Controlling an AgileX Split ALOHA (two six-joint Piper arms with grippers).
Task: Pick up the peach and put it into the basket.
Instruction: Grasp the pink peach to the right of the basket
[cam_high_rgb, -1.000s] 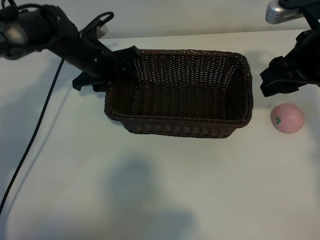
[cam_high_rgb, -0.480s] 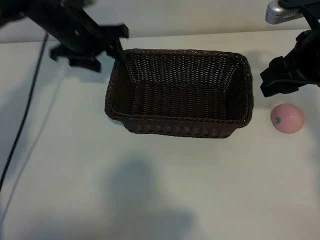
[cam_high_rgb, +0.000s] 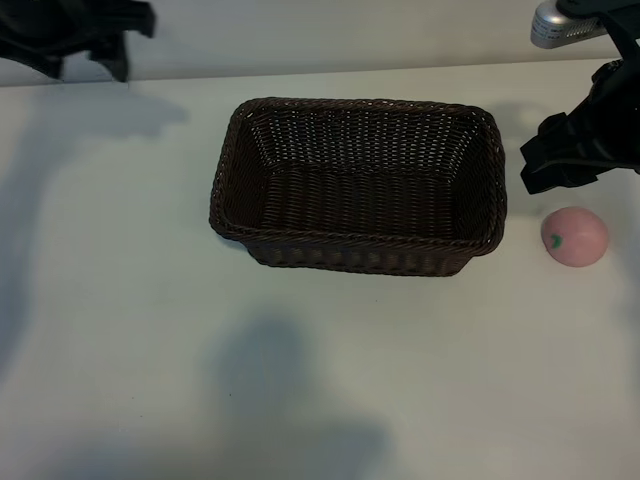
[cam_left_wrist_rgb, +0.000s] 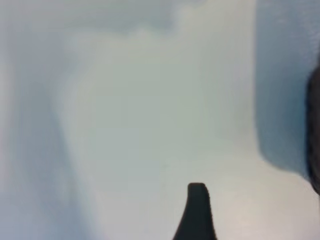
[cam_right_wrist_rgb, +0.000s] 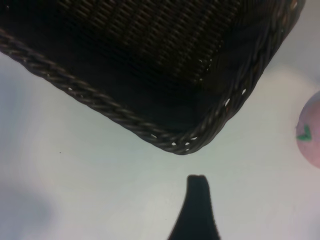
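both grippers' fingers spread wide, grasping nothing; the right gripper (cam_high_rgb: 560, 165) hovers near the peach (cam_high_rgb: 575, 237)

Soft overhead light, blurred left wrist view

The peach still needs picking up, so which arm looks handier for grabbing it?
The right. Its gripper hangs open just behind the peach, right of the basket; the left gripper is off at the far corner.
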